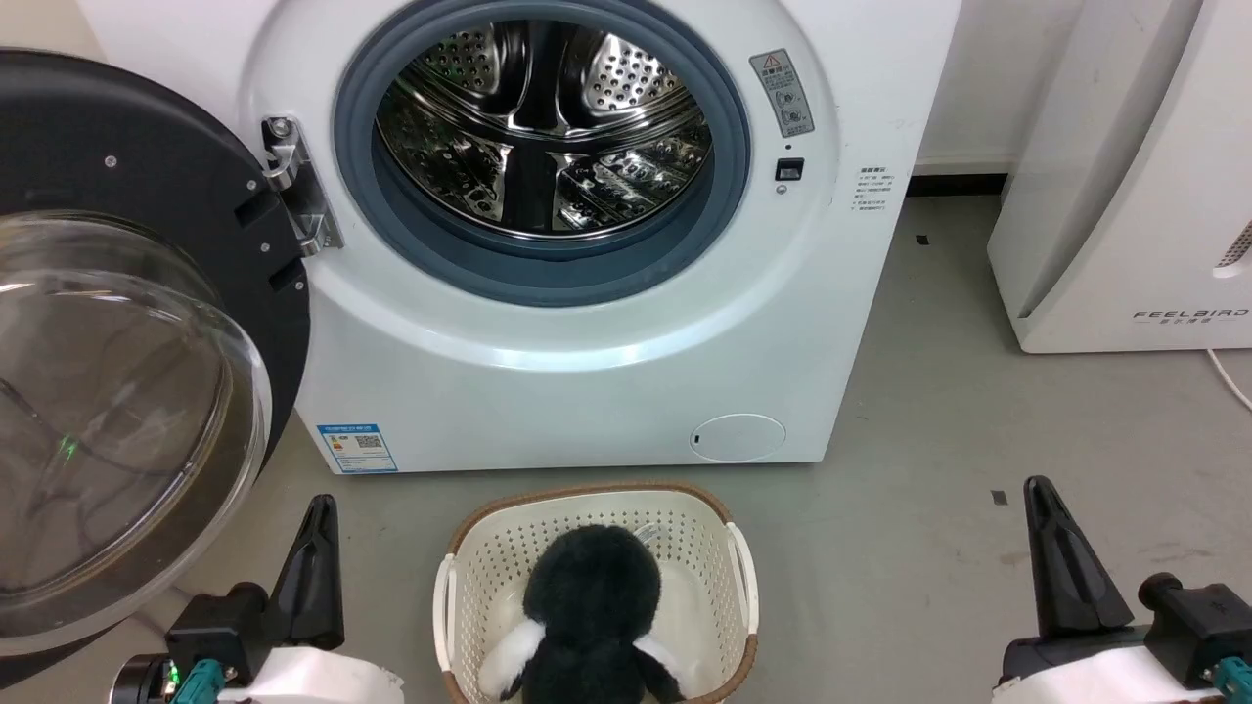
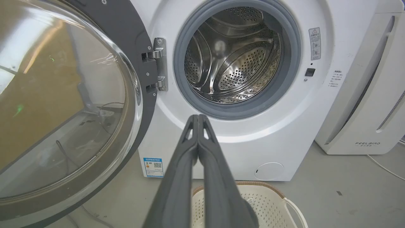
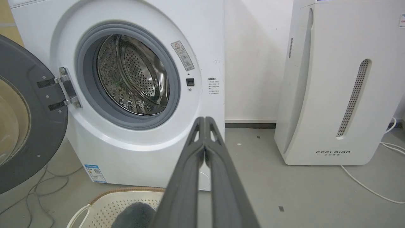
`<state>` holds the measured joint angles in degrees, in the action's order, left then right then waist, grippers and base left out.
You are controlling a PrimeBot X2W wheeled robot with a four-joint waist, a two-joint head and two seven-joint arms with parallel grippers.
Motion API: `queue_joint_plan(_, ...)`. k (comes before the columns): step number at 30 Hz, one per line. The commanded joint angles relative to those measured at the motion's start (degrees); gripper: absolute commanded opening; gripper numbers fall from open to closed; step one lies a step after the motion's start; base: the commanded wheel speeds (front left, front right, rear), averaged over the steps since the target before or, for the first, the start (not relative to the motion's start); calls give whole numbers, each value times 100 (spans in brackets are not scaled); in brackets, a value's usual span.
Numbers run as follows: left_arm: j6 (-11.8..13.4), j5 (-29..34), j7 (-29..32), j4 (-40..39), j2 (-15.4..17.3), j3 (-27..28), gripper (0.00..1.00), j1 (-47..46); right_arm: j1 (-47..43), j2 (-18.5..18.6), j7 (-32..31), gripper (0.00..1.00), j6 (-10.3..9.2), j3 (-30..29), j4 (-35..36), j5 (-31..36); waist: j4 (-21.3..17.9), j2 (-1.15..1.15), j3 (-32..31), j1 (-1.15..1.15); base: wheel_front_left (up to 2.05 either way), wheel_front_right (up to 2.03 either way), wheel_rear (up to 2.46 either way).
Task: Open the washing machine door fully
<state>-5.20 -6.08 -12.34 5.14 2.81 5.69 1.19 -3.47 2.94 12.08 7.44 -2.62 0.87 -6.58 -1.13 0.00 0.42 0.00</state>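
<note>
Status of opening, as judged from the three views:

- The washing machine door [image 1: 147, 147] is found swung out on its hinge [image 1: 298, 196] to the robot's left of the white machine [image 1: 587, 391]. Its inner face, with the bulging glass bowl, is turned toward the head camera. It lies roughly in line with the machine's front rather than across it.
- The opening is wholly uncovered. The steel drum [image 1: 543, 127] and the grey rubber ring [image 1: 548, 279] are seen entire, with no part of the door in front of them.
- The left tool [image 1: 321, 508] is clenched, fingers pressed together with nothing between them. It is held low, near the door's lower rim in the head view. In the left wrist view it points at the machine's front below the ring and is apart from the door.
- The right tool [image 1: 1037, 486] is likewise clenched on nothing. It is held well apart from the door, over the bare floor [image 1: 929, 489] on the robot's right.
- A cream basket [image 1: 469, 548] with a dark plush toy [image 1: 592, 606] in it is noted on the floor between the tools, just before the machine. It is not part of this task.

Assessment: the door is judged to be open at or very close to its full swing, so the task is taken as essentially done. Whether the hinge has any travel left cannot be told from these views. If some remains, only a light outward push on the door's free edge would be called for. No grasp is in hand at this moment.
</note>
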Motion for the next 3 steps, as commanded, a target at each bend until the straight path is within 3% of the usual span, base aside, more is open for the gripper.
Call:
queue_joint_plan(1, 34, 58, 49, -42, 2, -30, 0, -26, 67, -1, -51, 0, 1, 19, -8, 66, 3, 0, -1, 0, 0, 0, 0)
queue_joint_plan(3, 44, 70, 73, -52, 2, -41, 0, -28, 72, -1, -75, 0, 1, 24, -9, 78, 5, 0, -2, 0, 0, 0, 0)
